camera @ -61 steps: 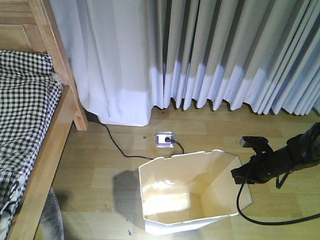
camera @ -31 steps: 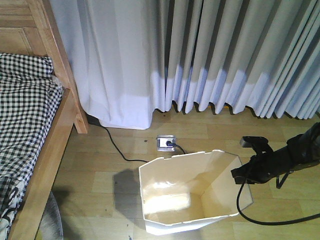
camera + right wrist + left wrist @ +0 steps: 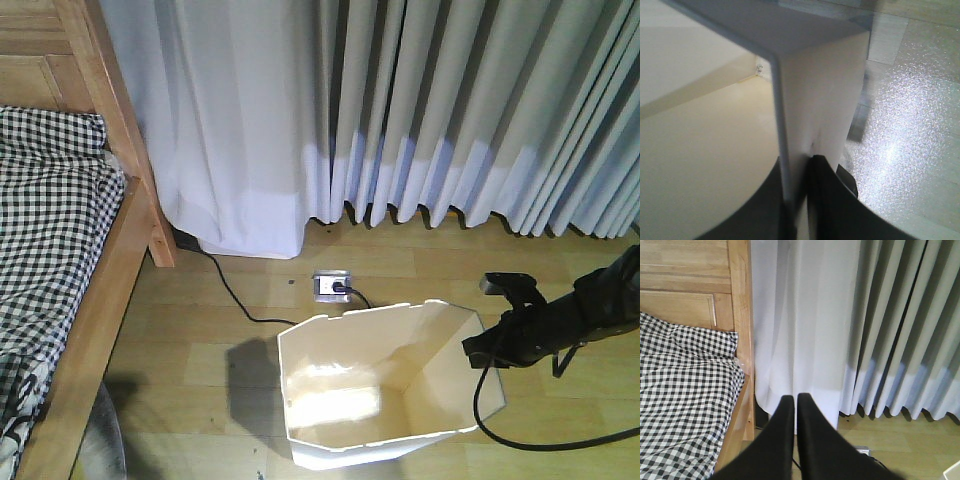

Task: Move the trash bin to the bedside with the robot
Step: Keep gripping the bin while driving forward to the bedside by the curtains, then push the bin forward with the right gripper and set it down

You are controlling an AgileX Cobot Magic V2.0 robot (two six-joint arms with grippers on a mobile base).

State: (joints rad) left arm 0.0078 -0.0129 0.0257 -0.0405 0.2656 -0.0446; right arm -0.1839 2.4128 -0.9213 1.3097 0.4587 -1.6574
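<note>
Right claw [image 3: 478, 352]: pinched on trash bin [image 3: 350, 392] rim | left claw [image 3: 795, 402]: closed, empty | risk: thin wall may slip free, or bin snag on floor cable [image 3: 228, 290]

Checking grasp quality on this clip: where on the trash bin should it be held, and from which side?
Grip the thin upright wall at the rim of the trash bin on its right side, coming from the right and above, with one finger inside and one outside. Its open top and flat, angular panels leave only the rim pinchable. The right gripper straddles it there.
</note>
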